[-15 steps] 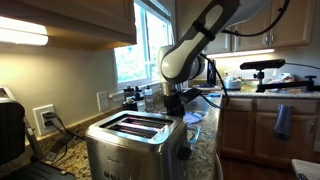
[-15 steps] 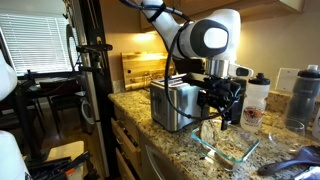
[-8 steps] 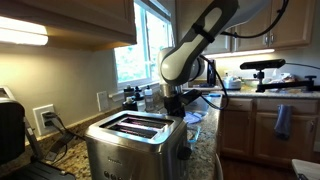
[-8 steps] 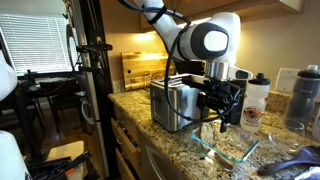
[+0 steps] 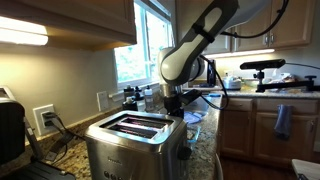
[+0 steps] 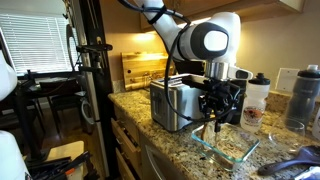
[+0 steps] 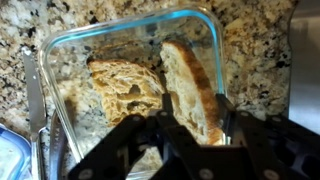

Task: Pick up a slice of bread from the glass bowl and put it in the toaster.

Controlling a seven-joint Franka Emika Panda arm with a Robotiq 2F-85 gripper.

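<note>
In the wrist view the glass bowl (image 7: 58,48) holds two slices of bread. One slice (image 7: 190,75) stands on edge between my fingers, and my gripper (image 7: 196,110) is closing on its two faces. A second slice (image 7: 125,85) lies flat to its left. In an exterior view the gripper (image 6: 216,122) reaches down into the bowl (image 6: 238,152), just beside the steel toaster (image 6: 172,105). Both long top slots of the toaster (image 5: 130,140) show in an exterior view, and the arm stands behind it.
The bowl rests on a speckled granite counter (image 7: 250,50) near its front edge. A bottle (image 6: 258,95) and a clear tumbler (image 6: 305,95) stand behind the bowl. A black appliance (image 5: 10,130) sits at the far side of the toaster.
The fingers have closed in from wide open toward the upright slice. The arm and bowl have stayed in place.
</note>
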